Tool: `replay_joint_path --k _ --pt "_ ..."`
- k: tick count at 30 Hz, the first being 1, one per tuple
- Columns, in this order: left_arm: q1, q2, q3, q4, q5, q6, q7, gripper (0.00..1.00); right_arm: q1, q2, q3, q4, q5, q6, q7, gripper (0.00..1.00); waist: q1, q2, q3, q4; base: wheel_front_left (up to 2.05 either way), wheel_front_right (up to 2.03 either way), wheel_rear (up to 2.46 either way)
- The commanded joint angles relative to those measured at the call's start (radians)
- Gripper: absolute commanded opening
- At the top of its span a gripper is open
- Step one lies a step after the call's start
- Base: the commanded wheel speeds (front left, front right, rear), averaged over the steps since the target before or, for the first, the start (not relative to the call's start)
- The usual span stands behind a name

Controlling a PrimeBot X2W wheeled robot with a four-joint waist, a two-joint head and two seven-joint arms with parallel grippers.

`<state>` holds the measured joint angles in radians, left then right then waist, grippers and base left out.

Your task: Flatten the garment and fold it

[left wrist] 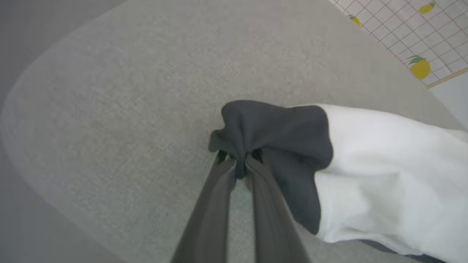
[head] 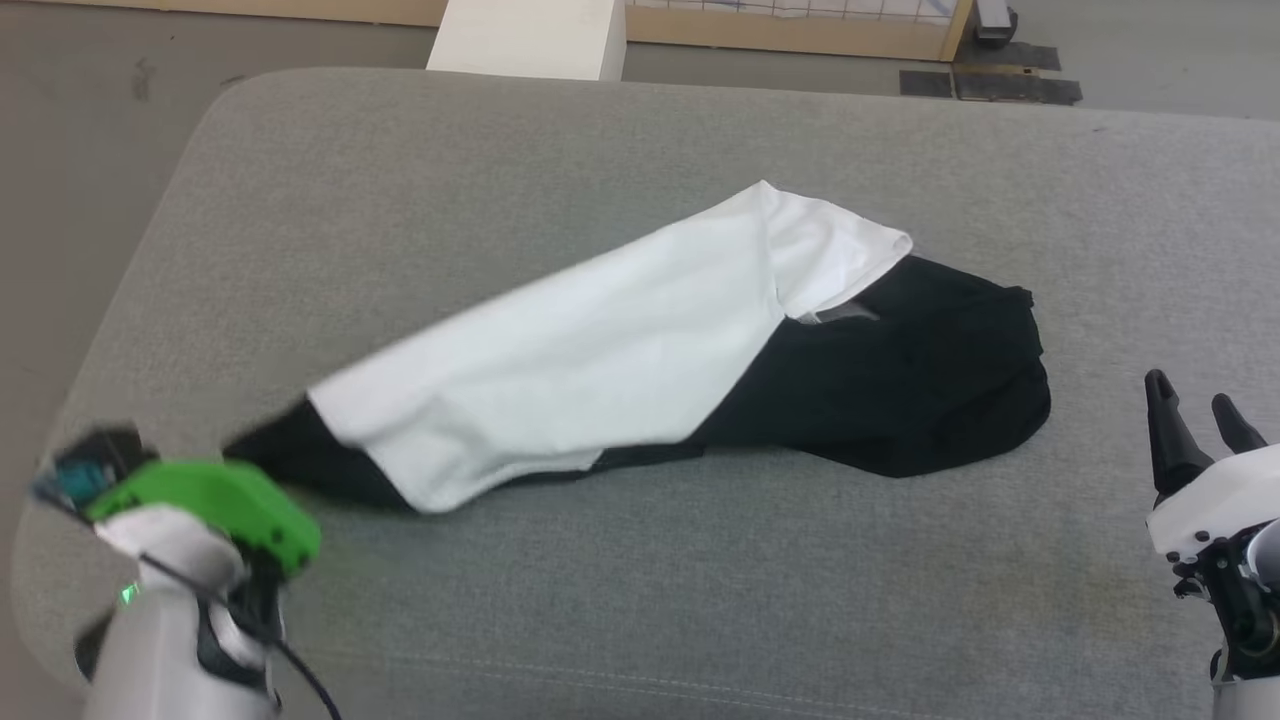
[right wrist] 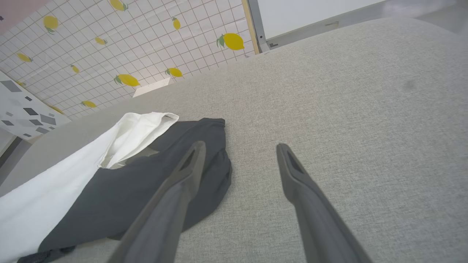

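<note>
The shirt (head: 600, 360) lies on the big grey pad (head: 700, 600), about in the middle. It's not flat yet. The white part is bunched and folded over, and the black part sits in a lump at the R end. A thin black bit pokes out at the L end, near the pad's L edge.

The L gripper (left wrist: 239, 166) is pinched tight on that black bit. In the L wrist view its two fingers (left wrist: 215, 204) meet at the tips, w/ a fold of black cloth squeezed between them. The cloth puffs up just past the tips, and the white part goes off to one side. In the head view this arm is blurry, low on the L, w/ a green cuff (head: 215, 505).

The R gripper (head: 1190, 392) is wide open and holds nothing. It's low on the R in the head view, apart from the shirt. In the R wrist view its fingers point over the bare pad — one crosses in front of the black lump, but I can't tell if it touches.

Past the pad there's a wall (right wrist: 128, 44) w/ yellow lemons on it, and a white box (head: 530, 35).
</note>
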<state>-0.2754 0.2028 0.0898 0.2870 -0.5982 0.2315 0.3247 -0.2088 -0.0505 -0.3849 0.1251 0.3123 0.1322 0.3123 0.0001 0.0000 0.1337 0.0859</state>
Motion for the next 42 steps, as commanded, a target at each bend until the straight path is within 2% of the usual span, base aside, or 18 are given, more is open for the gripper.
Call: replay_joint_path --k 1,3,4,5,8,13,16,19,24,29,37,42 --pt "0.026 -0.010 0.005 0.011 -0.013 0.006 0.007 0.00 0.011 0.000 0.003 0.004 -0.006 -0.002 -0.002 1.00 -0.0001 0.0000 0.003 0.007 0.00 0.00 0.00" --pt "0.051 -0.023 0.009 0.027 -0.029 0.003 0.008 0.00 0.013 0.000 0.002 0.004 -0.009 -0.002 0.000 1.00 -0.0001 0.0000 0.006 0.016 0.00 0.00 0.00" --pt "0.057 -0.025 0.006 0.029 -0.027 -0.001 0.002 0.31 0.013 0.000 0.004 0.004 -0.010 -0.002 0.001 1.00 -0.0001 0.0000 0.005 0.020 0.00 0.00 0.00" --pt "0.056 -0.031 0.016 0.021 -0.034 -0.005 -0.023 1.00 0.012 0.000 0.007 0.004 -0.011 -0.002 0.002 1.00 -0.0001 0.0000 0.005 0.024 0.00 0.00 0.00" --pt "0.047 -0.027 0.021 -0.017 -0.031 -0.044 -0.096 1.00 0.008 0.000 0.020 0.003 -0.015 -0.002 0.005 1.00 -0.0001 0.0000 0.001 0.031 0.00 0.00 0.00" --pt "0.079 0.017 0.017 -0.121 0.067 -0.120 -0.350 1.00 0.005 0.000 0.059 -0.003 -0.015 -0.002 0.010 1.00 -0.0001 0.0000 -0.010 0.037 0.00 0.00 0.00" --pt "0.126 0.019 -0.011 -0.153 0.127 -0.155 -0.489 1.00 0.003 0.000 0.087 -0.006 -0.026 -0.002 0.021 1.00 -0.0001 0.0000 -0.009 0.041 0.00 0.00 0.00" --pt "0.168 -0.003 -0.048 -0.171 0.184 -0.170 -0.563 1.00 -0.014 0.000 0.126 -0.012 -0.040 -0.002 0.039 1.00 -0.0001 0.0000 0.002 0.055 0.00 0.00 0.00" --pt "0.186 -0.067 -0.062 -0.221 0.249 -0.180 -0.585 1.00 -0.101 0.000 0.210 0.011 -0.043 -0.002 0.102 1.00 -0.0001 0.0000 0.043 0.087 0.00 0.00 0.00" --pt "0.154 -0.124 -0.077 -0.247 0.281 -0.215 -0.586 1.00 -0.262 -0.001 0.315 0.106 -0.106 -0.002 0.211 1.00 -0.0001 0.0000 0.104 0.156 0.00 0.00 0.00" --pt "0.094 -0.151 -0.115 -0.242 0.295 -0.255 -0.586 1.00 -0.445 -0.026 0.403 0.299 -0.237 -0.002 0.416 1.00 -0.0001 0.0000 0.185 0.247 0.00 0.00 0.00" --pt "0.086 -0.152 -0.130 -0.240 0.283 -0.251 -0.586 1.00 -0.478 -0.033 0.455 0.371 -0.249 -0.002 0.448 1.00 -0.0001 0.0000 0.199 0.261 0.00 0.00 0.00"
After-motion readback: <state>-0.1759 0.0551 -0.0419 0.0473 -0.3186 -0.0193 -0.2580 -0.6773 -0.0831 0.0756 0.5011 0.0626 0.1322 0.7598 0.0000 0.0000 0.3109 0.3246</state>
